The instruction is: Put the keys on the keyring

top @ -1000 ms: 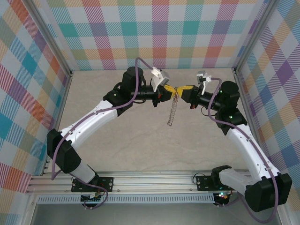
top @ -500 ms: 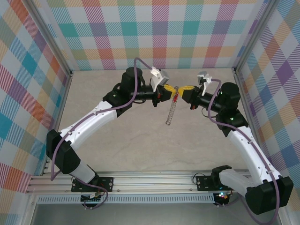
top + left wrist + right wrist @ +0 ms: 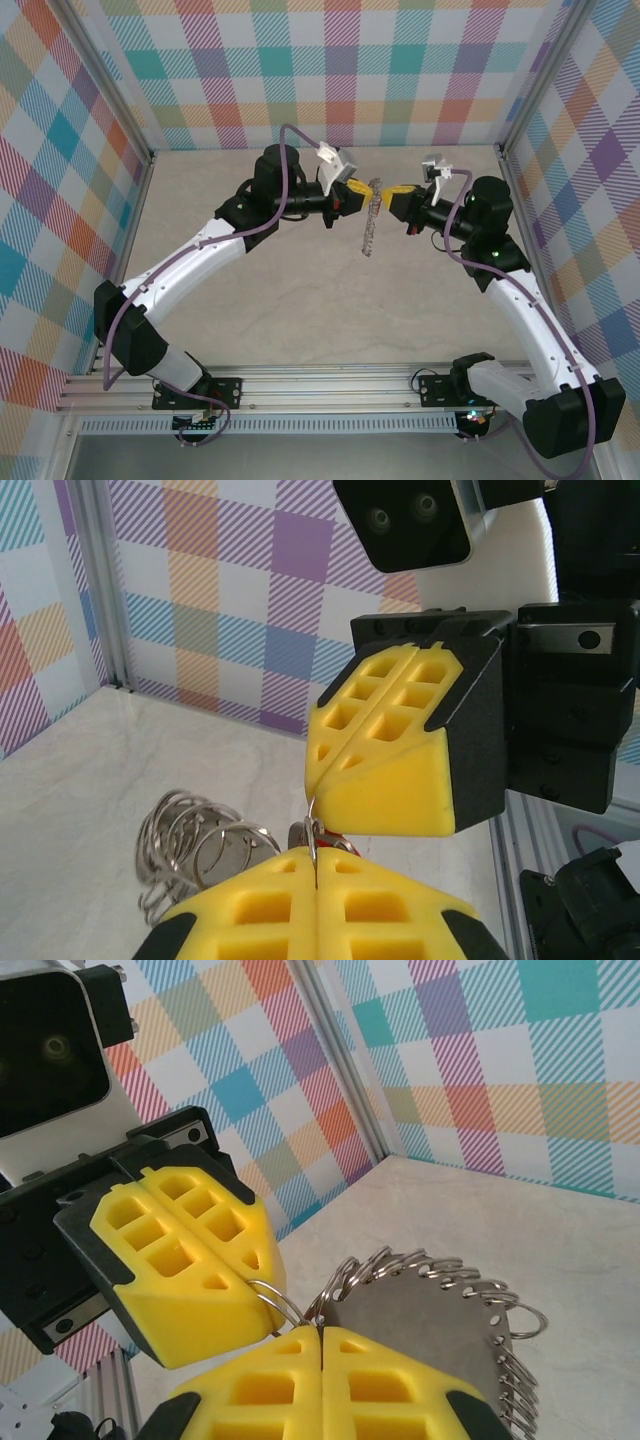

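Observation:
The keyring (image 3: 369, 225), a grey metal disc fringed with small wire loops, hangs edge-on in the air between the two arms. My right gripper (image 3: 322, 1332) is shut on a wire loop at the rim of the keyring (image 3: 430, 1330). My left gripper (image 3: 315, 865) is shut on a thin wire loop (image 3: 272, 1295) that joins that rim. In the top view the left gripper (image 3: 355, 188) and right gripper (image 3: 392, 192) face each other closely. The red head of the key (image 3: 338, 842) peeks out just past my left fingertips; what holds it is hidden. More loops of the keyring (image 3: 195, 845) show to the left.
The beige marble-look table (image 3: 300, 300) lies well below the hanging ring. Checked walls (image 3: 340, 70) close in the back and both sides, with aluminium posts (image 3: 150, 150) at the corners. The arm bases sit on the rail (image 3: 320, 385) at the near edge.
The two grippers have hardly moved. The hanging keyring has swung a little. Both stay shut.

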### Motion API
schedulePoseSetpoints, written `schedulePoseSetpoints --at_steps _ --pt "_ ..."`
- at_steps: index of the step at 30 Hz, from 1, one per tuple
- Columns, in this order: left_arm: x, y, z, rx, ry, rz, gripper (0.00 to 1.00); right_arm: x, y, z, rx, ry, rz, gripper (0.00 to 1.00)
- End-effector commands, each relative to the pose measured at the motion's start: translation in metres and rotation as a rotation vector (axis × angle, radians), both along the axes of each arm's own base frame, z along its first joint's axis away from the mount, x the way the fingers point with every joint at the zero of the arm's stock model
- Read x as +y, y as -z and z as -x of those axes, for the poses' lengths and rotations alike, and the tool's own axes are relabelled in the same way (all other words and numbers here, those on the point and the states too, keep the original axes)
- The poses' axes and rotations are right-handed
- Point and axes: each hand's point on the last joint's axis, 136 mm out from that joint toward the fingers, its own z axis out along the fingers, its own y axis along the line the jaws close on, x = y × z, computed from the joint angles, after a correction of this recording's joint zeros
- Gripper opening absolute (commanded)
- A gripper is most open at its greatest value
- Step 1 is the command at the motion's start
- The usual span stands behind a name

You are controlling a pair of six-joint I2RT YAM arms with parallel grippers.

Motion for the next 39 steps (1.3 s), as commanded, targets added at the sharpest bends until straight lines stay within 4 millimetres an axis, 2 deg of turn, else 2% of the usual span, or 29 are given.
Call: schedulePoseSetpoints --at_steps 1,8,14,29,32,35,39 --pt "0.004 -0.043 0.027 -0.103 0.066 0.094 0.0 -0.005 0.0 -0.006 0.012 0.017 0.013 0.0" --pt "0.005 -0.045 0.026 -0.105 0.058 0.104 0.0 -0.001 0.001 -0.005 0.039 -0.017 0.002 0.0" --pt "0.005 -0.045 0.021 -0.114 0.031 0.123 0.0 0.009 -0.004 0.007 0.07 -0.124 -0.023 0.0" --pt "0.003 -0.047 0.013 -0.103 0.0 0.188 0.0 0.015 0.008 0.019 0.156 -0.204 -0.063 0.01" --pt "0.003 -0.047 0.012 -0.104 -0.006 0.194 0.0 0.012 0.009 0.019 0.163 -0.185 -0.061 0.27" --pt "0.003 -0.047 0.012 -0.108 -0.007 0.195 0.0 0.003 0.006 0.015 0.155 -0.137 -0.076 0.44" --pt "0.003 -0.046 0.01 -0.105 -0.009 0.194 0.0 -0.013 -0.006 0.01 0.133 -0.092 -0.123 0.53"
